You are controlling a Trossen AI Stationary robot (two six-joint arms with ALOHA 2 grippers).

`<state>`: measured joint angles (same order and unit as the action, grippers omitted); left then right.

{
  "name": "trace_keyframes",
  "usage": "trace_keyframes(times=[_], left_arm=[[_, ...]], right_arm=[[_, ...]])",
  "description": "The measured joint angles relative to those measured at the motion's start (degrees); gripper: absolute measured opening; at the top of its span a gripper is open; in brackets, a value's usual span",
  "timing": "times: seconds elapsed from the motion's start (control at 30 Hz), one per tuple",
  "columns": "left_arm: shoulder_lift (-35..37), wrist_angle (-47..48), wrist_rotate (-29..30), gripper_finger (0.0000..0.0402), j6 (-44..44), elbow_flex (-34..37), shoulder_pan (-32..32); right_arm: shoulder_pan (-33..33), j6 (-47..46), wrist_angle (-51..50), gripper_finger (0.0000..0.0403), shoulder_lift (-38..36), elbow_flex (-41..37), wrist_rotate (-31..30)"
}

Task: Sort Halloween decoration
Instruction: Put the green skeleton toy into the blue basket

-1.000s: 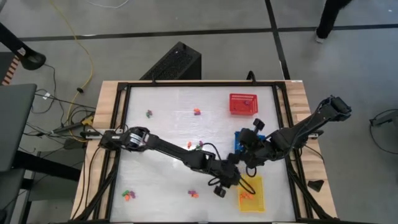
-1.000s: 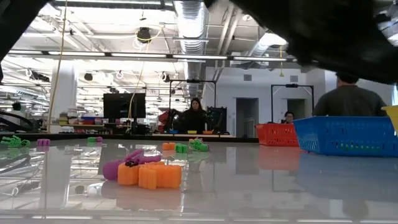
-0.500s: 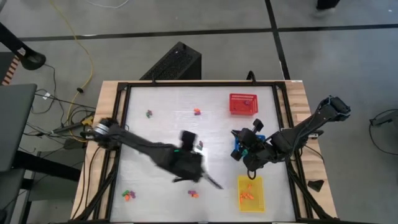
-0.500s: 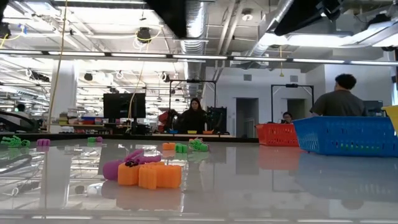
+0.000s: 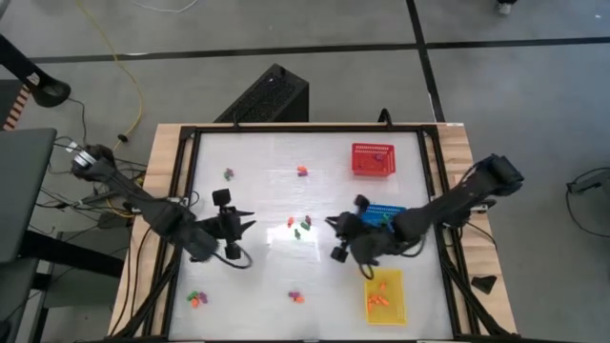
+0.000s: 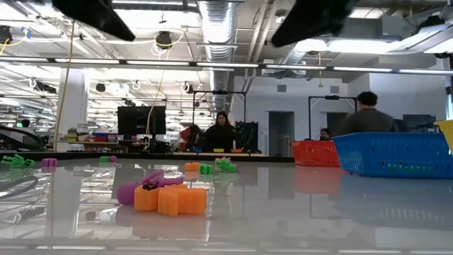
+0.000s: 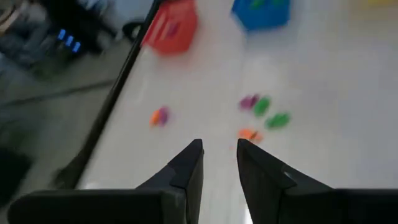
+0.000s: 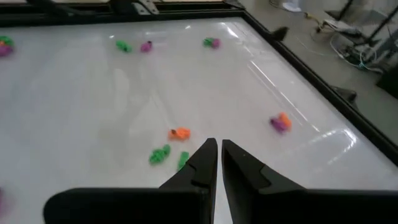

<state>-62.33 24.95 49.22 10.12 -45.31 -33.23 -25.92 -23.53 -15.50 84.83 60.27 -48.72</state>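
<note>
Small orange, green and purple trinkets lie scattered on the white table. A cluster [image 5: 301, 224] sits at the middle, between the two grippers; in the left wrist view it shows as cluster [image 7: 261, 115], in the right wrist view as cluster [image 8: 171, 146]. More trinkets lie at the far side [image 5: 301, 171] [image 5: 229, 173] and near edge [image 5: 195, 299] [image 5: 297, 296]. My left gripper [image 5: 250, 222] hovers left of the cluster, narrowly open [image 7: 219, 148] and empty. My right gripper [image 5: 327, 225] hovers right of it, shut [image 8: 217, 146] and empty.
The red basket [image 5: 373, 158] stands at the far right and the blue basket [image 5: 386, 211] sits under my right arm. The yellow basket [image 5: 385, 295], near right, holds orange pieces. A black frame [image 5: 191, 191] rims the table. People show in the room behind [image 6: 221, 131].
My left gripper has swung quickly from over the yellow basket toward the table's left and now points at the middle cluster. My right gripper has moved from over the blue basket toward the table's left, to the cluster. No trinket on the table has moved.
</note>
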Motion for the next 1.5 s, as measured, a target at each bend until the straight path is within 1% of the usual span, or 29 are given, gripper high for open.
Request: trace_keyframes(times=[0.07,0.17,0.23,0.3,0.37,0.43,0.6,0.67,0.77,0.83,0.9,0.97,1.1,1.27,1.33,1.43,1.5], left_arm=[[4.78,-14.98,-1.63,0.0088,-6.93,8.8,0.51],[10.24,-36.46,-7.42,0.0088,-19.9,20.59,2.94],[13.3,-47.07,-11.56,0.0088,-27.2,25.98,5.84],[17.06,-52.55,-13.68,0.0088,-29.34,28.91,9.37],[20.93,-52.04,-15.34,0.0088,-28.5,29.81,13.34],[24.5,-48.54,-18.05,0.0088,-27.04,29.87,17.12],[30.85,-40.18,-26.03,0.0088,-24.08,29.87,25.05],[32.34,-36.71,-28.06,0.0088,-23.04,29.89,27.49],[33.06,-34.04,-30.32,0.0088,-20.69,29.89,29.99],[33.06,-33.45,-32.46,0.0088,-20.06,29.89,30.84],[33.05,-33.21,-34.19,0.0088,-20.45,29.89,31.26],[33.05,-33.34,-35.03,0.0088,-21.13,29.89,31.28],[33.05,-33.27,-35.02,0.0088,-22.94,29.89,31.29],[33.07,-33.31,-34.85,0.0088,-24.48,29.89,31.32],[33.12,-33.3,-34.37,0.0088,-24.65,29.89,31.32],[33.12,-33.31,-33.76,0.0088,-24.67,29.89,31.34],[33.12,-33.31,-33.74,0.0088,-24.67,29.89,31.34]], right_arm=[[2.34,3.28,4.89,0.0055,2.43,0.0,3.47],[7.35,5.02,10.94,0.0055,5.94,0.0,12.3],[10.89,5.19,12.72,0.0056,8.07,0.0,18.24],[14.26,5.41,13.53,0.0058,9.59,0.0,22.53],[17.73,6.73,14.18,0.0062,10.93,0.0,24.12],[21.57,8.55,15.06,0.0068,11.46,0.0,26.5],[32.31,11.52,17.8,0.0102,12.81,1.43,39.48],[36.28,13.43,17.84,0.0123,13.72,2.94,42.91],[41.77,17.34,15.67,0.0157,16.14,5.08,47.6],[44.93,20.38,14.34,0.0176,18.31,6.48,52.38],[47.34,24.13,14.12,0.019,20.62,7.77,57.25],[48.4,27.13,14.14,0.0197,22.75,8.75,59.99],[48.52,29.93,13.86,0.0199,26.36,10.65,60.91],[47.46,31.38,13.7,0.0191,29.2,11.78,60.92],[46.95,32.03,13.68,0.0189,29.9,11.78,60.19],[46.73,32.22,13.02,0.0187,29.95,11.78,56.65],[46.96,32.2,13.0,0.0187,29.81,11.78,55.92]])
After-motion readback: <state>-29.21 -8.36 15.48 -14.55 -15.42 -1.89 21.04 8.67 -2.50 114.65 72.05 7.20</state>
